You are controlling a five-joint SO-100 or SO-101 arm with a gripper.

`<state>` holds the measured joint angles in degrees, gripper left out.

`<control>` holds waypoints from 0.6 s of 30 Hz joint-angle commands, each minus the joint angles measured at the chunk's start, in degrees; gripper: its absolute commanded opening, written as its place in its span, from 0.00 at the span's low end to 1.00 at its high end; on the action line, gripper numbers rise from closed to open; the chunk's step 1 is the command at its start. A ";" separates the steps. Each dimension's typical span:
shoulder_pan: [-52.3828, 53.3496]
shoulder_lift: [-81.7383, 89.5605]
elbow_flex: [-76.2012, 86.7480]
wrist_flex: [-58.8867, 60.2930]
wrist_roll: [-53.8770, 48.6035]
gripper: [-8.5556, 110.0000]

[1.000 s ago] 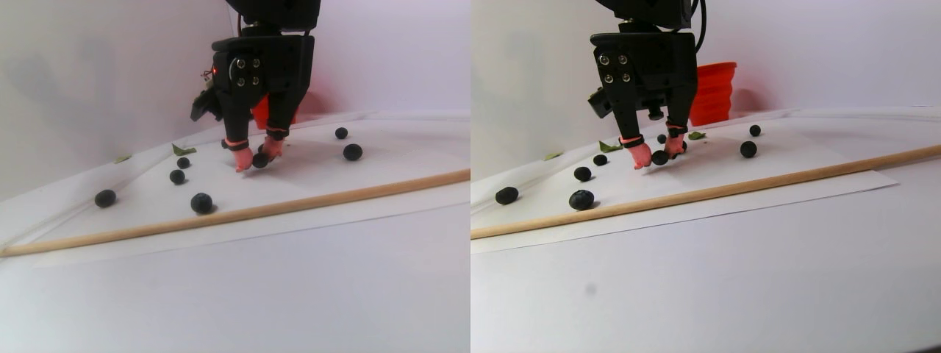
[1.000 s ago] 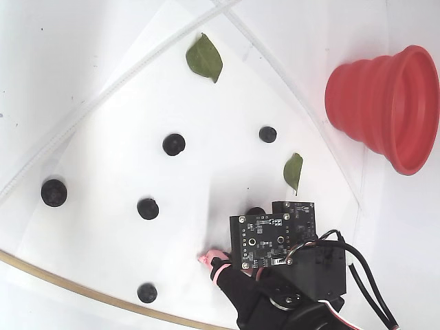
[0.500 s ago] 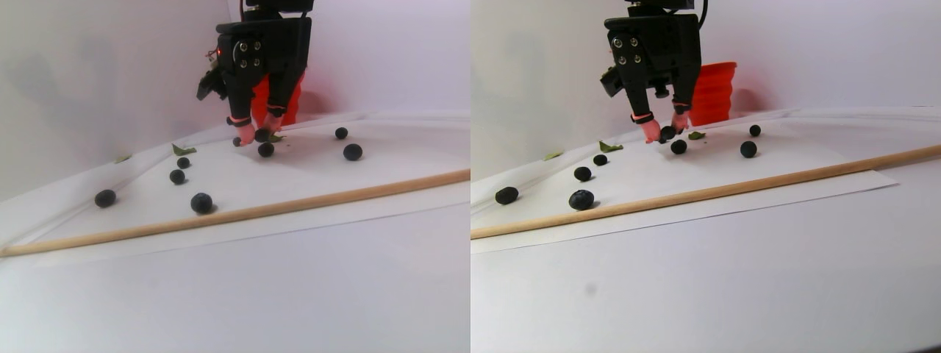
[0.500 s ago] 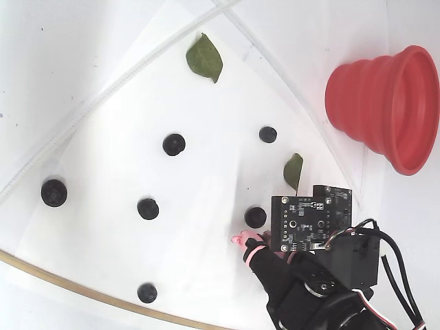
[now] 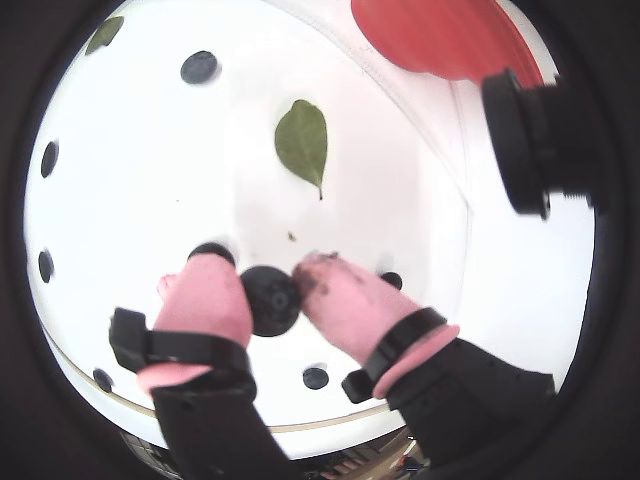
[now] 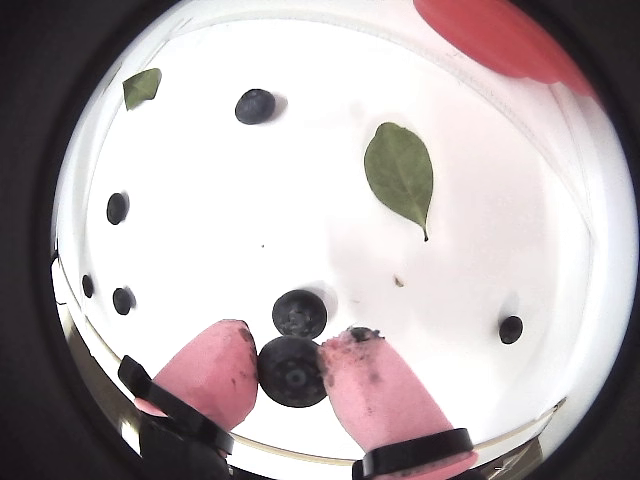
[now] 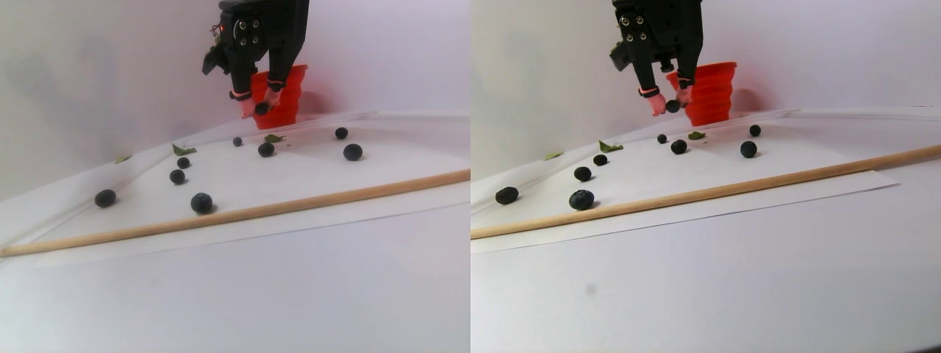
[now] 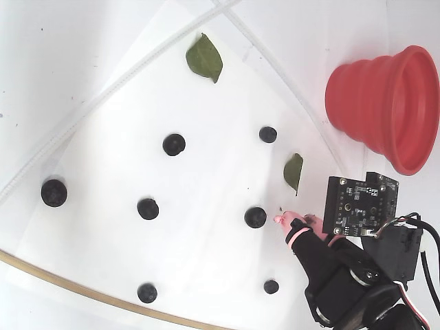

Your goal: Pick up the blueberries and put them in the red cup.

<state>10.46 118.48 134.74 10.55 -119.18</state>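
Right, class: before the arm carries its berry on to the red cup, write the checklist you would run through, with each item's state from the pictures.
1. Berry held between the pink fingertips: ok. The held blueberry sits in the tool, touching both pads.
2. Berry lifted clear of the sheet: ok. The stereo pair view shows the tool raised well above the paper.
3. Only one berry taken: ok. The nearest loose blueberry lies on the paper below.
4. Red cup upright, mouth unobstructed: ok.
5. Tool over the cup's mouth: not ok. In the fixed view it is short of the cup.
6. Cup contents: cannot tell.
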 commanded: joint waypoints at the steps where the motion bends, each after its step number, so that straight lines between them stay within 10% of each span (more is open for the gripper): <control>1: -1.32 6.59 -5.36 0.09 1.05 0.17; 18: -2.02 9.67 -12.13 0.09 4.04 0.17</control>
<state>9.67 121.64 128.50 10.55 -115.84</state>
